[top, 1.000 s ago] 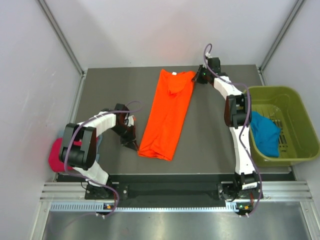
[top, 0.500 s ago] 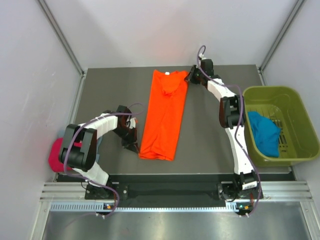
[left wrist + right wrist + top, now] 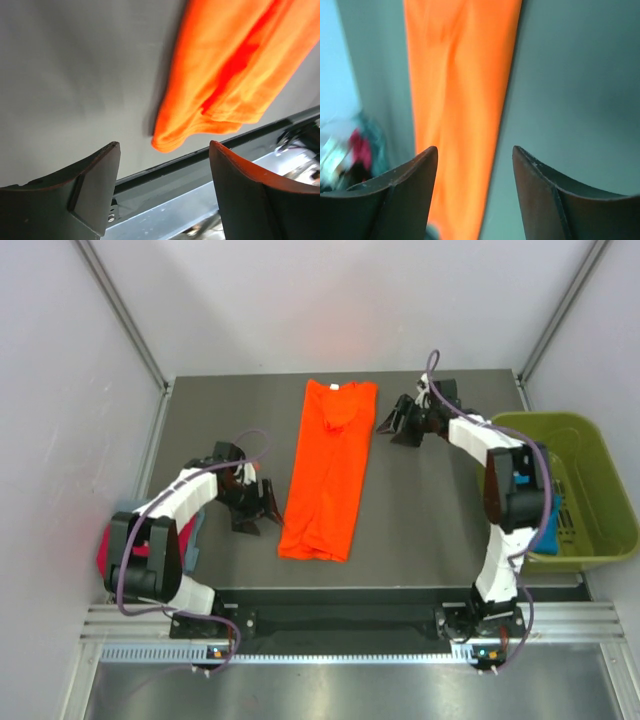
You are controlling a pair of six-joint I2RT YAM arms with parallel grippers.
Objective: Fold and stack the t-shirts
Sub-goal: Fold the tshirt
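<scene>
A bright orange t-shirt (image 3: 330,470) lies folded lengthwise in a long narrow strip down the middle of the table, its collar at the far end. My left gripper (image 3: 262,512) stands open just left of the shirt's near end, apart from the cloth. In the left wrist view the shirt's near corner (image 3: 172,140) lies ahead of the open left gripper (image 3: 165,145). My right gripper (image 3: 395,430) is open to the right of the shirt's far end. From the right wrist, the orange shirt (image 3: 460,75) stretches away beyond the empty right gripper (image 3: 474,149).
An olive-green bin (image 3: 590,440) at the table's right edge holds a teal-blue shirt (image 3: 549,525), mostly hidden by my right arm. A magenta-pink shirt (image 3: 104,550) and a grey-blue one (image 3: 196,532) lie at the left edge, under my left arm. The dark table (image 3: 430,530) ends near a metal rail.
Both grippers have opened and let go of the orange shirt. The right one has drawn back to the right of the collar end; the left has backed off slightly. The shirt lies about as wide as before.
</scene>
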